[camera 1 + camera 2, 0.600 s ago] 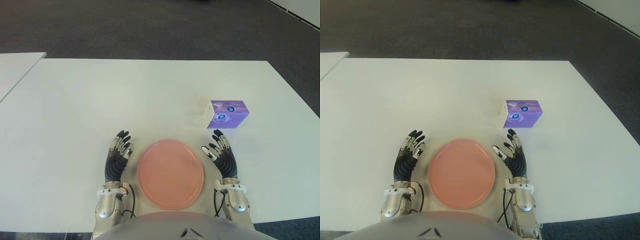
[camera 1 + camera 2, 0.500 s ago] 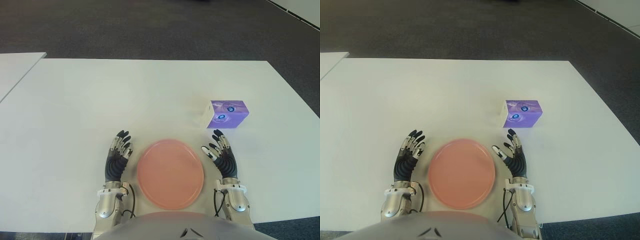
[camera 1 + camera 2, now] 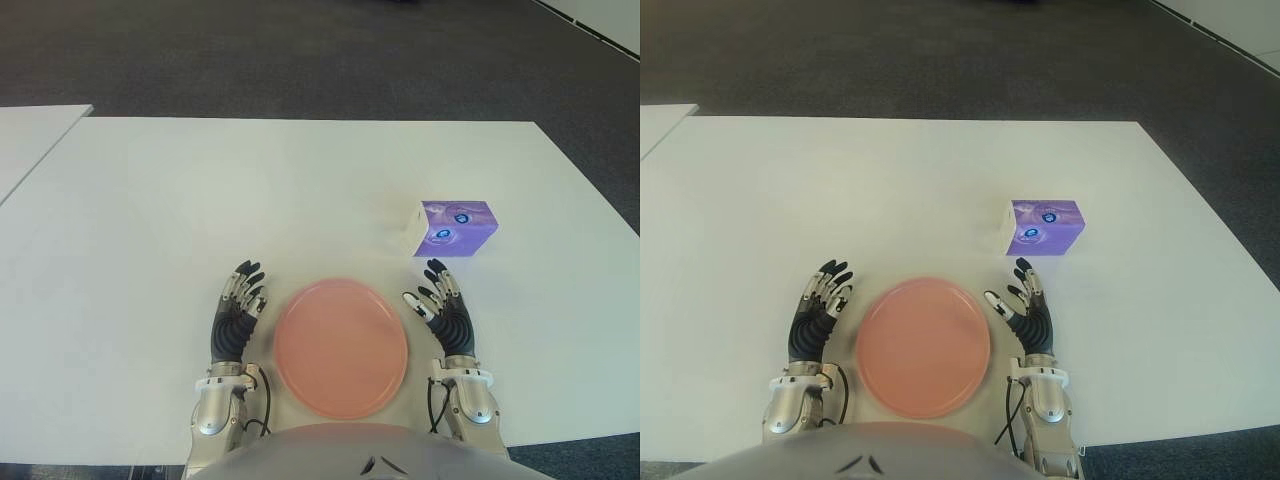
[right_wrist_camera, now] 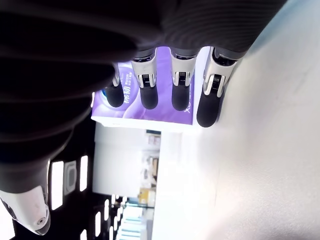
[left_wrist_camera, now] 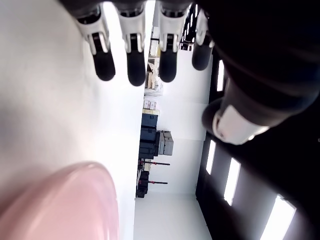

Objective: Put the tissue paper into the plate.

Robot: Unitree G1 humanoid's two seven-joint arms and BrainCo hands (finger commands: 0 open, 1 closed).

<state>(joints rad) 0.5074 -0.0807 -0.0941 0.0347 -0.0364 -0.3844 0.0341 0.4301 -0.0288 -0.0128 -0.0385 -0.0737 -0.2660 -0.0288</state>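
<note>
Purple tissue box (image 3: 453, 228) is seen just beyond the right hand (image 3: 443, 312), whose fingers (image 4: 178, 82) are extended, holding nothing; separation is shown only by the eye views. Pink plate (image 3: 340, 347) lies between it and the left hand (image 3: 235, 318), likewise spread and empty.

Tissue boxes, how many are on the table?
1. The purple cardboard tissue box sits on the white table, just beyond the open right hand and off the round pink plate.

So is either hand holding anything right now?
No. The left hand and right hand are open beside the plate; the tissue box sits untouched on the table beyond the right hand.
</note>
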